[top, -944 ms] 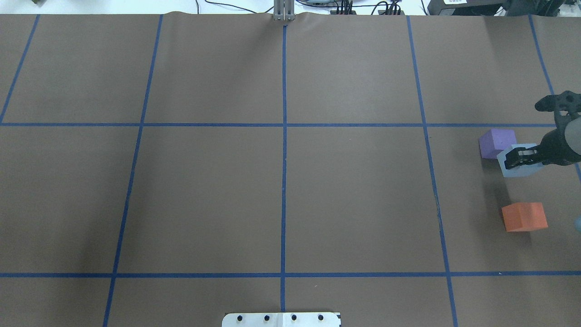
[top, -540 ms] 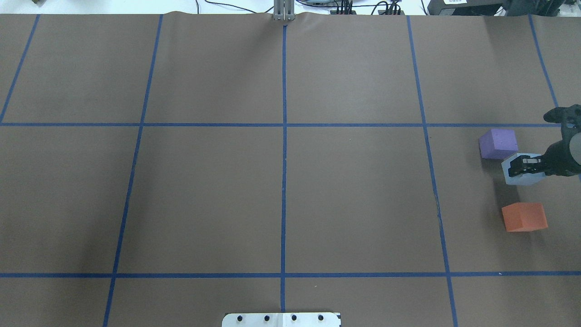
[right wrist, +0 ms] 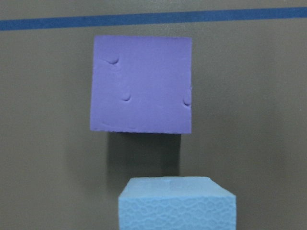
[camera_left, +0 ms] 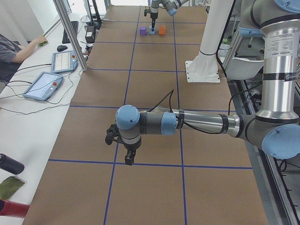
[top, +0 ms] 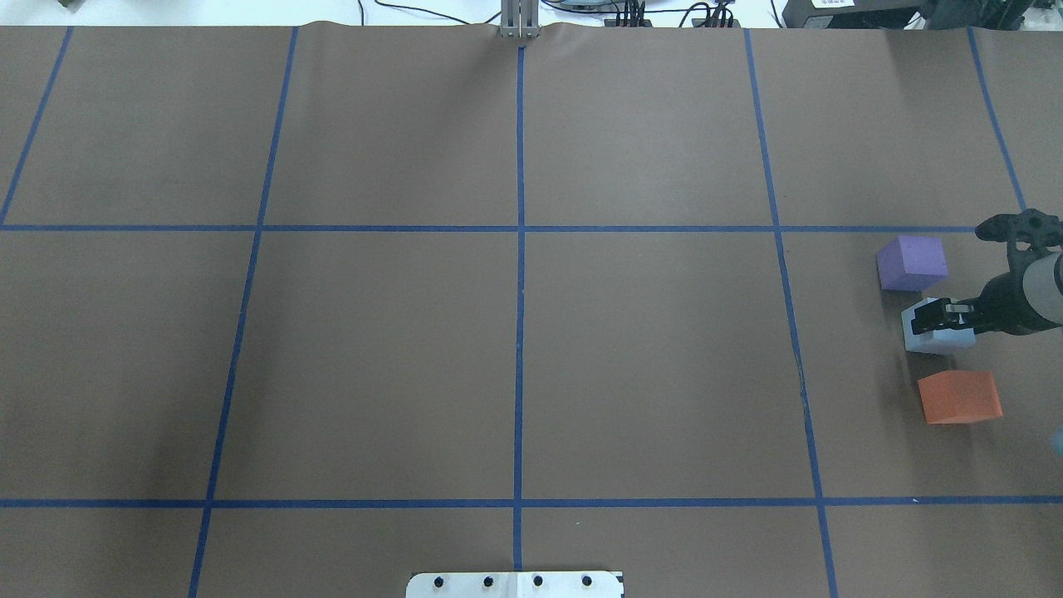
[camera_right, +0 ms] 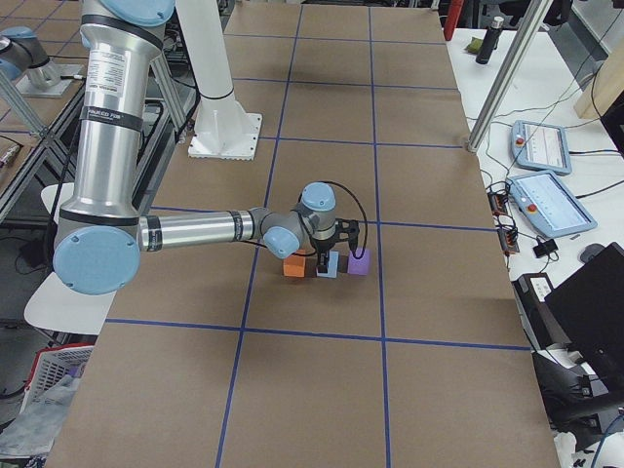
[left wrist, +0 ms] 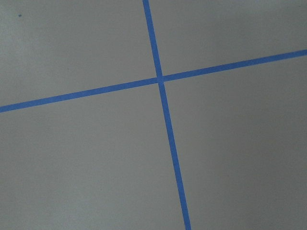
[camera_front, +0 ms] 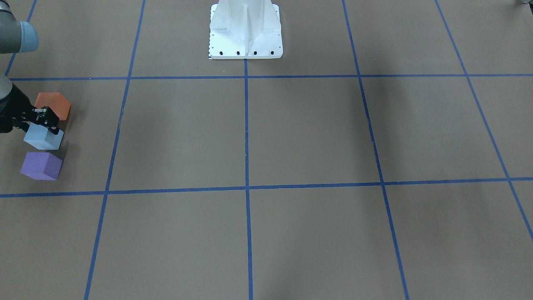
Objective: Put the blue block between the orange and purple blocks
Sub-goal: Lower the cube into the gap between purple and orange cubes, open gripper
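Observation:
The light blue block point(top: 932, 332) is between the purple block point(top: 912, 262) and the orange block point(top: 959, 396), near the table's right edge, apart from both. My right gripper point(top: 942, 316) is opening around the blue block from above. The front-facing view shows the row as orange block point(camera_front: 53, 105), blue block point(camera_front: 41, 138), purple block point(camera_front: 41, 165), with the right gripper point(camera_front: 45, 119) on the blue one. The right wrist view shows the purple block point(right wrist: 141, 84) beyond the blue block point(right wrist: 176, 203). My left gripper point(camera_left: 129, 159) hangs over bare table far away; I cannot tell whether it is open.
Blue tape lines point(top: 520, 274) divide the brown table into squares. The robot's white base plate point(camera_front: 245, 41) stands at the near middle edge. An operator point(camera_left: 14, 54) and tablets point(camera_left: 44, 84) are beside the table.
My right gripper has carried the blue block away from the purple block, towards the orange one and lower. The purple and orange blocks have not moved.

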